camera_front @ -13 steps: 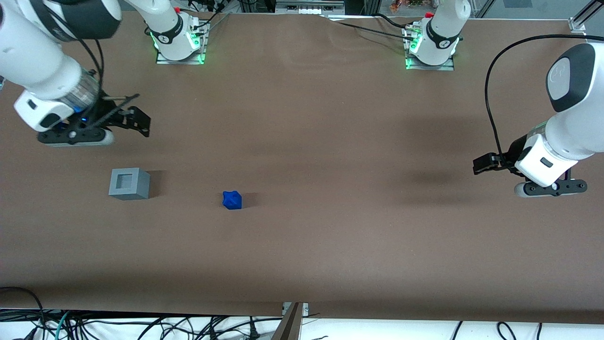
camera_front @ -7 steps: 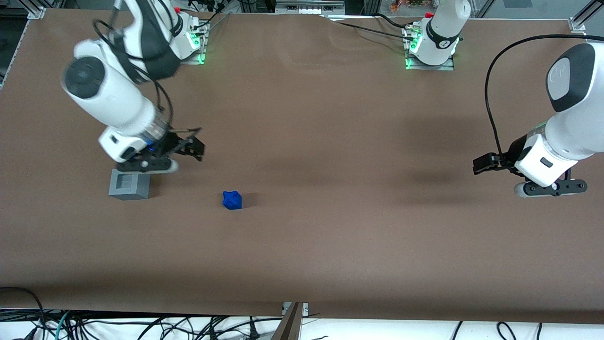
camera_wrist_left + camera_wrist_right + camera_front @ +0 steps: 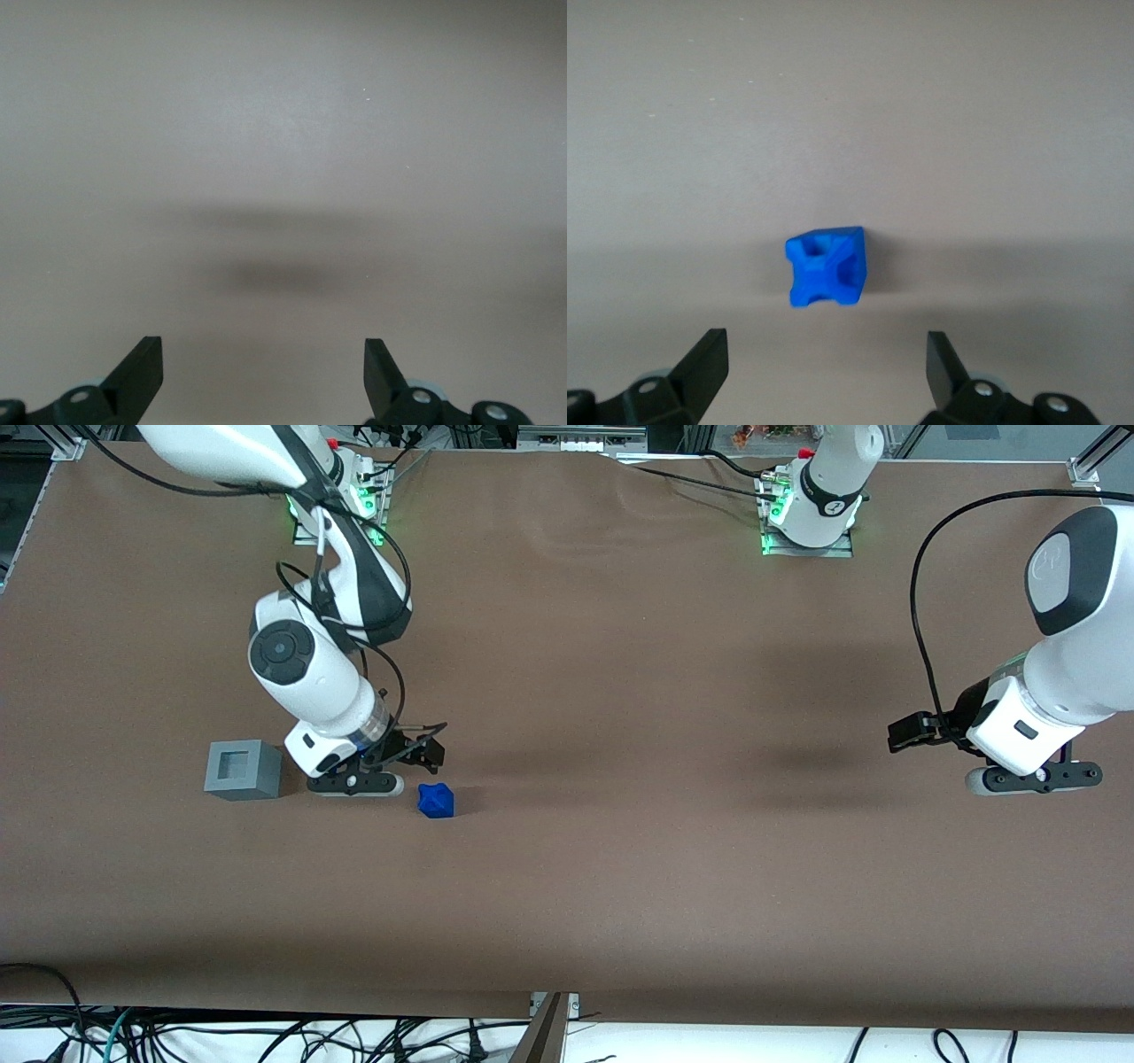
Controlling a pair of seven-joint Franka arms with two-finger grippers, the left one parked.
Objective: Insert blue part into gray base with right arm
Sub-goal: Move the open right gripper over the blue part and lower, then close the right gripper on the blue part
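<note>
Here black two-finger gripper (image 3: 824,367) hung over brown table (image 3: 620,691), fingers apart, near small bright-blue plastic part (image 3: 436,800); light-gray recessed cube base (image 3: 243,770) sat beside.

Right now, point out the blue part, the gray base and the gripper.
blue part (image 3: 435,801): front view, its top face.
gray base (image 3: 241,769): front view, its recessed top.
gripper (image 3: 824,367): right wrist view, gap between its open fingers.
</note>
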